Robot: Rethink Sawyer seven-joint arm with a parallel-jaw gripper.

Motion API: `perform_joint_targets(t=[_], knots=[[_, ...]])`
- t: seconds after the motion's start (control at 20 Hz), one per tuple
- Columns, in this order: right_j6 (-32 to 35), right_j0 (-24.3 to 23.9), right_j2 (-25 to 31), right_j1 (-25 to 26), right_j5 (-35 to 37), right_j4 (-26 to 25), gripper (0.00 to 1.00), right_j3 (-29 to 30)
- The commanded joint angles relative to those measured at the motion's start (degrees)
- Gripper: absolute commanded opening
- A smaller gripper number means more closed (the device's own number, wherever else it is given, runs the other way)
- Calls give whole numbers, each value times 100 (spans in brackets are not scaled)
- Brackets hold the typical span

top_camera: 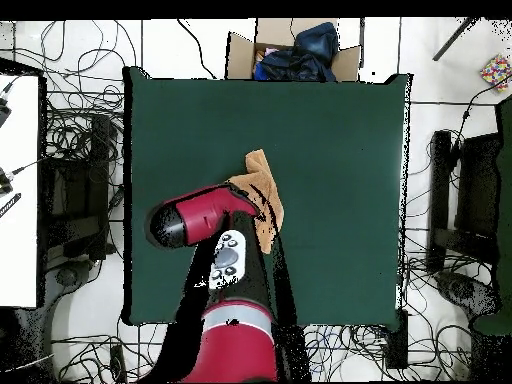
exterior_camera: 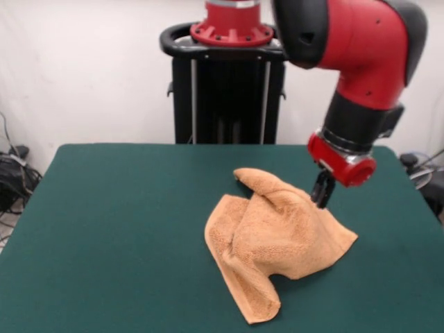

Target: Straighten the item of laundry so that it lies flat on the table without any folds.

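Observation:
The orange-tan towel (exterior_camera: 277,239) lies crumpled on the dark green table (exterior_camera: 111,229), right of the middle in the front view. It has several folds, and one flap hangs toward the near edge. My gripper (exterior_camera: 322,196) comes down at the towel's right far side. Its dark fingers are closed but hold nothing. In the overhead view the towel (top_camera: 263,188) shows only in part, and my red arm (top_camera: 200,215) hides its lower side and the gripper. The table (top_camera: 340,180) extends wide around it.
The black pedestal (exterior_camera: 229,90) stands behind the table's far edge. In the overhead view a cardboard box (top_camera: 238,55) with dark cloth in it sits beyond the table's top edge. Cables lie on the floor (top_camera: 80,120) on both sides.

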Motion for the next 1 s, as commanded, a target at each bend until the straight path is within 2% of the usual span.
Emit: perform_joint_targets(t=[0.05,0.2,0.7,1.0], knots=[[-980,-308,268,363,223,-316,0,114],[-828,-341,372,529,132,-277,0,39],[-276,-9,305,1333,-275,-203,0,-531],[-301,-169,656,1369,-245,125,0,-359]])
